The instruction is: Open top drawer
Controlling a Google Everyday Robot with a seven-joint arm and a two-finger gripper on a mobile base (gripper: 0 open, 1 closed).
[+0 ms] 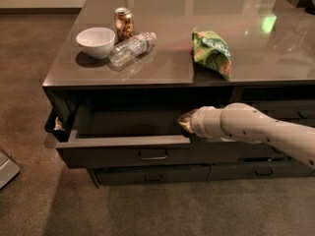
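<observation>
Matte, dark, rectangular top drawer (108, 155) open — gripper (185, 121) at its front lip, grip unreadable

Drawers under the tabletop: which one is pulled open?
The top drawer, with the tallest front: it juts out, grey inside showing, the gripper reaching inside. The drawer beneath sits shut.

No text could be read; the white lettering on the green snack bag (212, 50) and the label of the can (124, 23) were noted as illegible. The gripper (185, 121) was located at the front edge of the open top drawer (113, 155).
</observation>
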